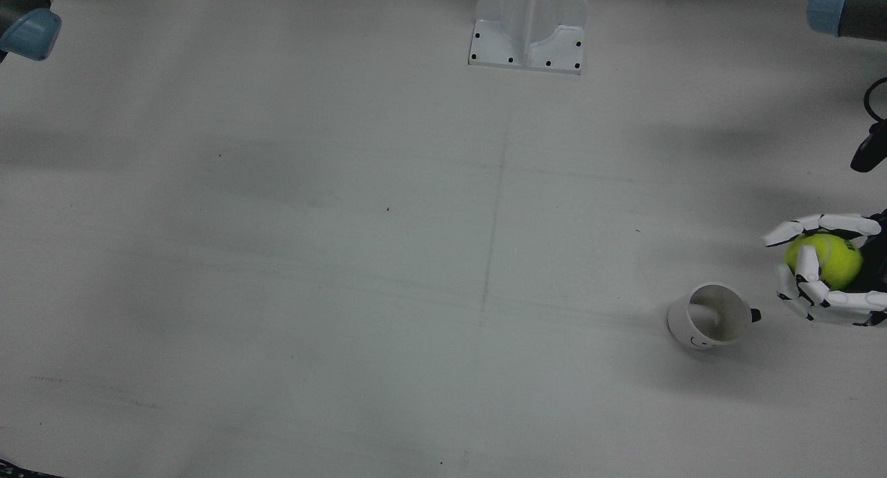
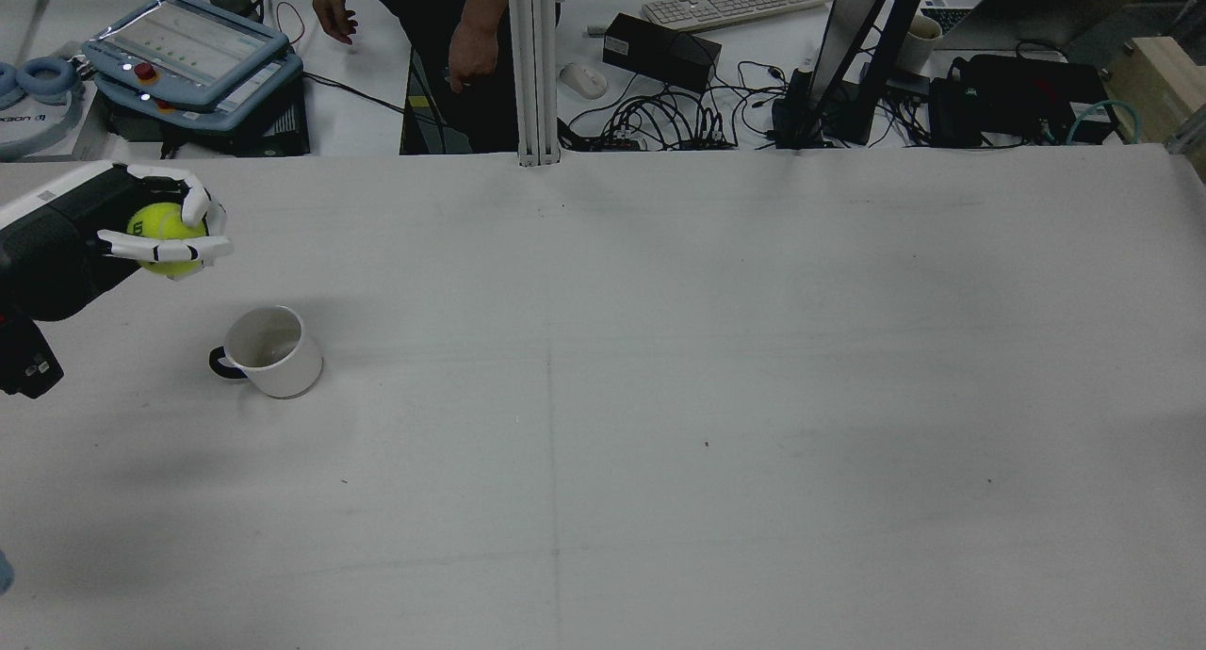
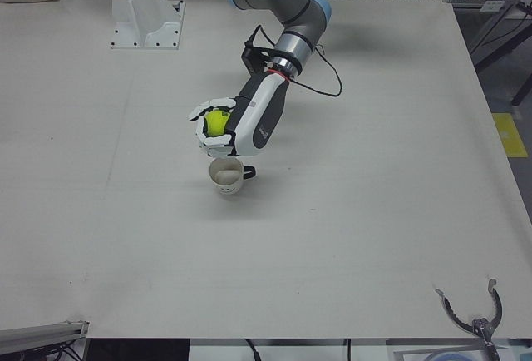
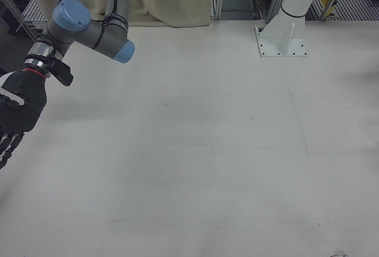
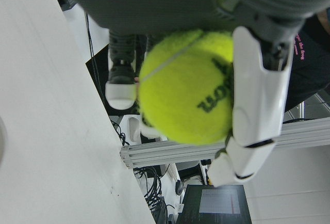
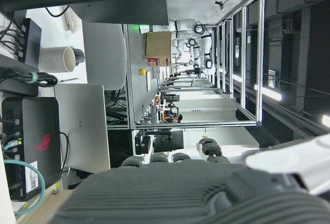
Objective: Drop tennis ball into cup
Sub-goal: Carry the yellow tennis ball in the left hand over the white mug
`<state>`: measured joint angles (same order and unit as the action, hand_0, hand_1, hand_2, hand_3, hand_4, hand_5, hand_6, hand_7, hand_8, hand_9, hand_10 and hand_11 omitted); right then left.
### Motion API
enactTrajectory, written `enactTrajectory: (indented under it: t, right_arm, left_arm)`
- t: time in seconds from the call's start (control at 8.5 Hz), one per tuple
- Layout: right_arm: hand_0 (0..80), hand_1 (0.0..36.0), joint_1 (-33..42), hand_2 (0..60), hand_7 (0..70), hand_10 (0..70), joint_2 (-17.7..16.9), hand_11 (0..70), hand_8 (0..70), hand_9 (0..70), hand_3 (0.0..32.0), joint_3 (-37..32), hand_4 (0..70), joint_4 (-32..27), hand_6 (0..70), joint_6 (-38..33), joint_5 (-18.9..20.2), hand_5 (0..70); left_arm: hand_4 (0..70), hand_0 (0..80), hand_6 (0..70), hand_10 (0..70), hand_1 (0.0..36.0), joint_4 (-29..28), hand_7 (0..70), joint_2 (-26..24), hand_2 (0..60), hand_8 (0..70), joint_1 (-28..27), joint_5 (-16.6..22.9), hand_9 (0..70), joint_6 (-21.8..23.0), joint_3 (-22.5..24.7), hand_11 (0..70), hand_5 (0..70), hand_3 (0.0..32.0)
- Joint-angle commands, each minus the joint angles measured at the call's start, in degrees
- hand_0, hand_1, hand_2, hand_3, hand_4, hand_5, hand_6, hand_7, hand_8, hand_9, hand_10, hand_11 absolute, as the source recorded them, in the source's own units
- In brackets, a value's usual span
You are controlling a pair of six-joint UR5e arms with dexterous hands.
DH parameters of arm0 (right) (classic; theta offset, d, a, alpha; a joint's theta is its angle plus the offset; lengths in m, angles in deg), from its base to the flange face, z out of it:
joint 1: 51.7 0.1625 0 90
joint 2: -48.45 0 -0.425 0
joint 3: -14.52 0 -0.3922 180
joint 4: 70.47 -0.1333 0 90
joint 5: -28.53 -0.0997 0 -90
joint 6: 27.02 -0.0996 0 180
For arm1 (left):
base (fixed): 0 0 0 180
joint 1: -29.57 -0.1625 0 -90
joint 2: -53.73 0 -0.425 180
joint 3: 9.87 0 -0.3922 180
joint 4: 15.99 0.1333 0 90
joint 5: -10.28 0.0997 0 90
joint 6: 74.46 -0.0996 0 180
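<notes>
While our left hand point(image 2: 155, 235) hangs above the worktop point(image 2: 660, 396), its fingers point(image 1: 807, 263) are wrapped around the ball point(image 2: 162, 234), which sits clear of the surface inside that grip. From the left-front view we see the ball point(image 3: 218, 121) held just over and slightly behind the cup point(image 3: 225, 175), not yet inside it. The cup point(image 2: 268, 350) stands upright on the worktop, white, with a dark handle point(image 2: 220, 363) pointing toward our left arm's side; in the front view its mouth point(image 1: 717, 312) is open and we see nothing in it. The left hand camera shows the ball point(image 5: 188, 87) filling the palm, with a white finger point(image 5: 258, 100) pressed along one side of it.

Our right hand point(image 4: 15, 118) shows only at the edge of the right-front view, well apart from the cup, its fingers point(image 4: 7, 144) pointing down; we cannot tell whether they are spread or curled.
</notes>
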<state>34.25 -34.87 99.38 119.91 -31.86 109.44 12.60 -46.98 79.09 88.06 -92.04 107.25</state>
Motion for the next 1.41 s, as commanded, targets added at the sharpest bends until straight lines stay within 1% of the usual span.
enactTrajectory:
  t: [0.0,0.12,0.24,0.35,0.47,0.59,0.94,1.06,1.18,1.29]
  right_arm:
    - [0.0,0.0,0.0,0.0,0.0,0.0,0.0,0.0,0.0,0.0,0.0,0.0,0.0,0.0,0.0,0.0,0.0,0.0]
    - [0.0,0.0,0.0,0.0,0.0,0.0,0.0,0.0,0.0,0.0,0.0,0.0,0.0,0.0,0.0,0.0,-0.1,0.0]
    - [0.0,0.0,0.0,0.0,0.0,0.0,0.0,0.0,0.0,0.0,0.0,0.0,0.0,0.0,0.0,0.0,0.0,0.0]
    - [0.0,0.0,0.0,0.0,0.0,0.0,0.0,0.0,0.0,0.0,0.0,0.0,0.0,0.0,0.0,0.0,0.0,0.0]
    - [0.0,0.0,0.0,0.0,0.0,0.0,0.0,0.0,0.0,0.0,0.0,0.0,0.0,0.0,0.0,0.0,0.0,0.0]
    - [0.0,0.0,0.0,0.0,0.0,0.0,0.0,0.0,0.0,0.0,0.0,0.0,0.0,0.0,0.0,0.0,0.0,0.0]
    - [0.0,0.0,0.0,0.0,0.0,0.0,0.0,0.0,0.0,0.0,0.0,0.0,0.0,0.0,0.0,0.0,0.0,0.0]
    - [0.0,0.0,0.0,0.0,0.0,0.0,0.0,0.0,0.0,0.0,0.0,0.0,0.0,0.0,0.0,0.0,0.0,0.0]
    - [0.0,0.0,0.0,0.0,0.0,0.0,0.0,0.0,0.0,0.0,0.0,0.0,0.0,0.0,0.0,0.0,0.0,0.0]
    - [0.0,0.0,0.0,0.0,0.0,0.0,0.0,0.0,0.0,0.0,0.0,0.0,0.0,0.0,0.0,0.0,0.0,0.0]
  left_arm:
    - [63.9,61.4,70.0,55.4,36.0,-3.5,70.0,-0.2,60.0,70.0,-0.7,-0.5,70.0,-0.2,-4.5,70.0,70.0,0.0]
    - [67.5,61.3,70.0,54.8,36.0,-3.3,70.0,-0.4,60.0,70.0,-2.0,-0.5,70.0,-0.1,-4.5,70.0,62.5,0.0]
    - [67.5,61.1,70.0,54.8,36.0,-3.3,70.0,-0.8,60.0,70.0,-3.4,-0.7,70.0,-0.1,-4.6,70.0,62.5,0.0]
    - [63.2,60.9,70.0,54.5,36.0,-2.9,70.0,-1.2,60.0,70.0,-5.5,-2.0,70.0,-0.1,-4.7,70.0,70.0,0.0]
    - [61.9,60.6,70.0,54.5,36.0,-2.8,70.0,-1.4,60.0,70.0,-6.0,-2.4,70.0,-0.1,-4.8,70.0,70.0,0.0]
    - [64.7,60.6,70.0,54.3,36.0,-2.8,70.0,-1.2,60.0,70.0,-6.0,-2.5,70.0,0.0,-4.9,70.0,70.0,0.0]
    - [64.2,61.0,70.0,53.7,36.0,-2.3,70.0,-1.2,60.0,70.0,-5.8,-2.2,70.0,0.3,-4.5,70.0,70.0,0.0]
    - [63.6,61.2,70.0,51.0,36.0,-2.8,70.0,-1.1,60.0,70.0,-5.8,-1.6,70.0,0.4,-4.2,70.0,60.6,0.0]
    - [42.9,75.5,52.3,31.8,36.0,-3.1,70.0,-1.1,60.0,55.1,-5.7,-1.6,70.0,0.4,-4.2,48.2,70.0,0.0]
    - [21.0,75.5,51.2,12.6,36.0,-3.8,20.8,-0.7,60.0,22.0,-5.5,-1.5,21.5,0.3,-4.3,22.4,30.0,0.0]
